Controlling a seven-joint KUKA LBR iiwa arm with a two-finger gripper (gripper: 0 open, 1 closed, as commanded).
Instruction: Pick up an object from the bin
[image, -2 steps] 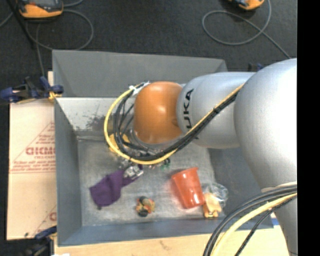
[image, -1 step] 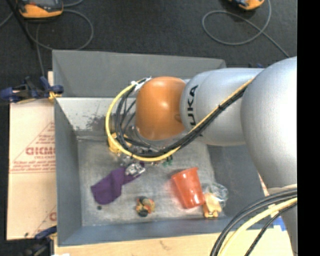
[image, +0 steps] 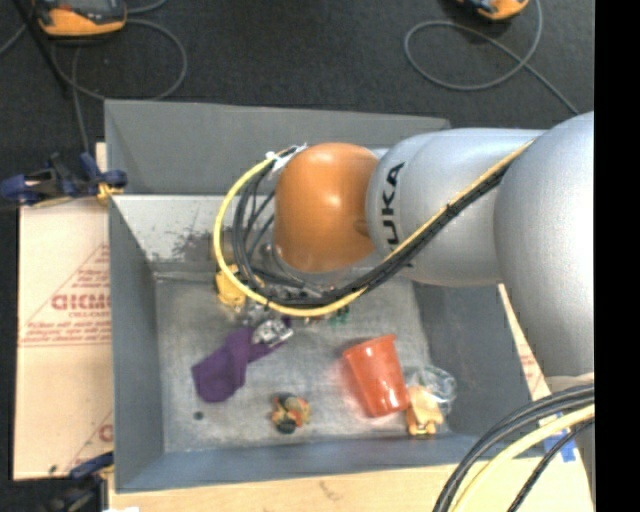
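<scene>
My gripper (image: 268, 330) reaches down from under the arm's orange cover, in the middle of the bin toward its back. Its tip is right at the upper end of a limp purple cloth (image: 224, 368) that stretches down and left across the bin floor. A small yellow thing (image: 229, 289) lies just left of the gripper, partly hidden by the cables. A bit of green (image: 340, 314) peeks out to its right, under the arm.
An orange cup (image: 374, 376) lies on its side at the front right. Beside it is a yellow toy in clear plastic (image: 427, 404). A small multicoloured lump (image: 289, 411) sits near the front wall. The arm covers the back right of the bin.
</scene>
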